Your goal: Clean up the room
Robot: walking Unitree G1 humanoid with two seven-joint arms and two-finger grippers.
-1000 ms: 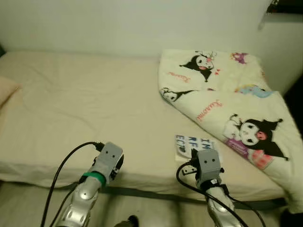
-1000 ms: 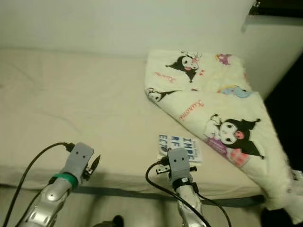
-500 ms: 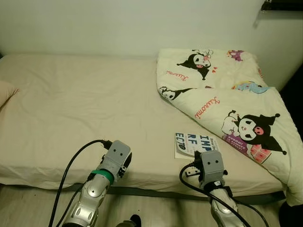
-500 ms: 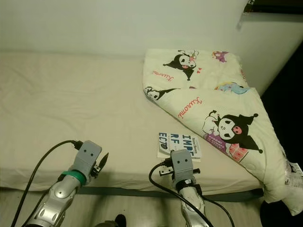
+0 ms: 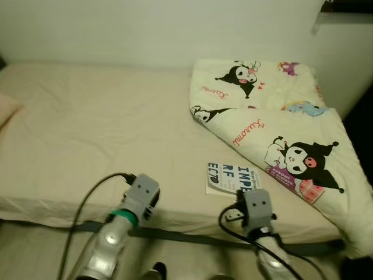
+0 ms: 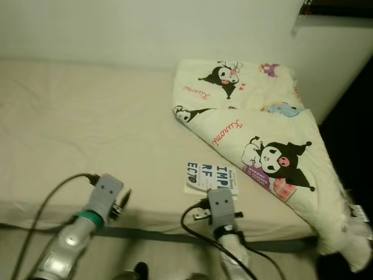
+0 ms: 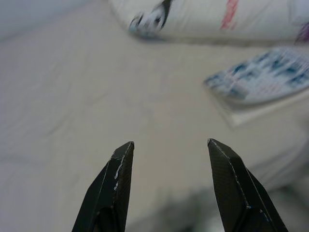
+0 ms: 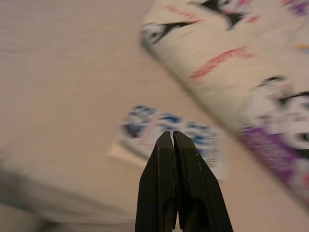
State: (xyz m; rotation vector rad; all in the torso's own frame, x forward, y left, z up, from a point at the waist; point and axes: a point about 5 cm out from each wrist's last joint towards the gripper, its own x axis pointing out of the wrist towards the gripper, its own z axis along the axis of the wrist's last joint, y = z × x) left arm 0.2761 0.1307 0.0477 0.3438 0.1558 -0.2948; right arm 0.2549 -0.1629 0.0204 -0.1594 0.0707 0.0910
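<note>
A wide bed (image 5: 99,128) with a plain cream sheet spans the room, its far edge against a pale wall (image 5: 145,29). The sheet is lightly creased and bare across the middle, with the corner of a pillow at the far left edge. On the right side lies a folded quilt (image 5: 274,122) printed with cartoon figures, draping over the bed's right edge toward a dark gap by the wall. A book (image 5: 232,178) with blue lettering on a white cover lies flat on the sheet near the front edge, just beside the quilt's lower fold, possibly tucked a little under it; the blur makes that hard to judge. A dark strip of bed frame (image 5: 186,238) runs under the mattress front, with pale floor below.

The left gripper (image 7: 169,145) hovers at the front edge of the bed, well to the left of the book, jaws spread wide and holding nothing. The right gripper (image 8: 173,135) is raised just in front of the book, jaws pressed together and empty.
</note>
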